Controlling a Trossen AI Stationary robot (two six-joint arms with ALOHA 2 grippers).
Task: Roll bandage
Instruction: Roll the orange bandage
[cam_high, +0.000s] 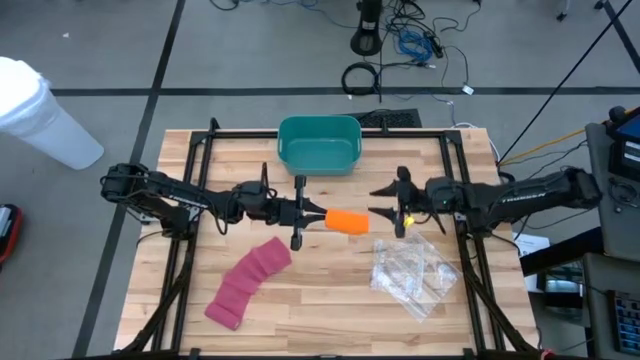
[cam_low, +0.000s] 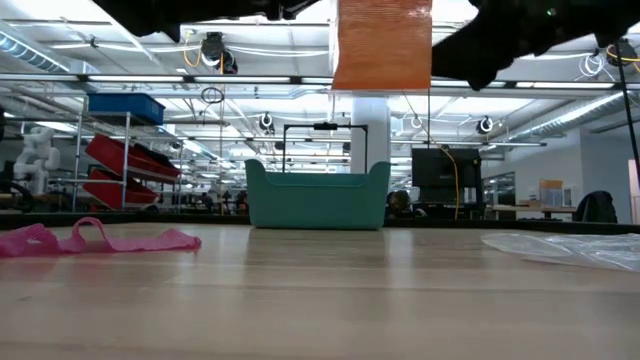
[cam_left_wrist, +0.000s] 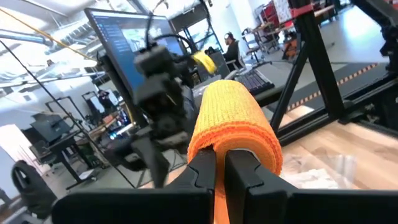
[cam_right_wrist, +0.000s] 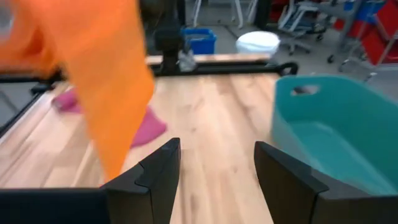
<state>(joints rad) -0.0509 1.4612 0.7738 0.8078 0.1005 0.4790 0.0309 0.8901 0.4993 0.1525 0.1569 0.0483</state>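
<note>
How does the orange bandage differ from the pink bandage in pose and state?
The orange bandage is partly rolled up and held above the table by the shut left gripper; the pink bandage lies unrolled on the wooden table, untouched. The orange one looks compact, the pink one long and wavy. Both are knitted fabric strips.

I can't read any text from here. The right arm (cam_high: 530, 193) carries pale lettering along its side in the high view, but I can't make out the letters. The monitor (cam_left_wrist: 134, 43) in the left wrist view shows lines on a blue screen, too blurred to read. No labels, brands, numbers or signs are legible in the other views.
</note>
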